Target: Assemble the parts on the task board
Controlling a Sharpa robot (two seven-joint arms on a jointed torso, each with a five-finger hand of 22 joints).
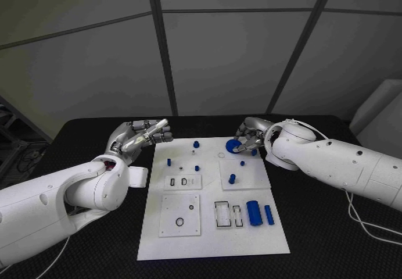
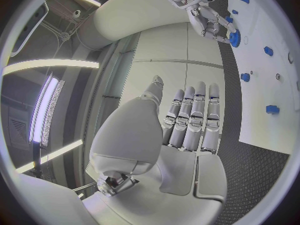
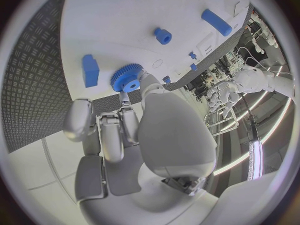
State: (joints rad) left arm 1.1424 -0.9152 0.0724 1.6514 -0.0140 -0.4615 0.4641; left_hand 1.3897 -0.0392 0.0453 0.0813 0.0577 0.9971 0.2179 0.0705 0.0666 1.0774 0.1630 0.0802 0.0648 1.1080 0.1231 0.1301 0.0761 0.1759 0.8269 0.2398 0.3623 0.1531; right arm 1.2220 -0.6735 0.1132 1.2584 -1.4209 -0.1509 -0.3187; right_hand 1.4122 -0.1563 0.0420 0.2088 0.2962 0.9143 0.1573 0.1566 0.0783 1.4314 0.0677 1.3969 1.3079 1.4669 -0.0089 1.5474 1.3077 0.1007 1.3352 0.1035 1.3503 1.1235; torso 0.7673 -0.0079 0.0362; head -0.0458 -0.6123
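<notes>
- Head view: right hand (image 1: pixel 248 137) pinches a small blue toothed plastic gear (image 1: pixel 233 145) at the far right of the flat white task board (image 1: pixel 214 232).
- Left hand (image 1: pixel 144 135) hovers left of the board's far edge, fingers straight and apart, holding nothing.

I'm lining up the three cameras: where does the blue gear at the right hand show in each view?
Head view: blue gear at the task board's far end, under the right hand.
Left wrist view: gear at the right hand's fingertips.
Right wrist view: gear ahead of the fingers.
Shared landmark: the task board.

A lab: grey panelled walls (image 1: pixel 226 52) behind a black table (image 1: pixel 83 133).
</notes>
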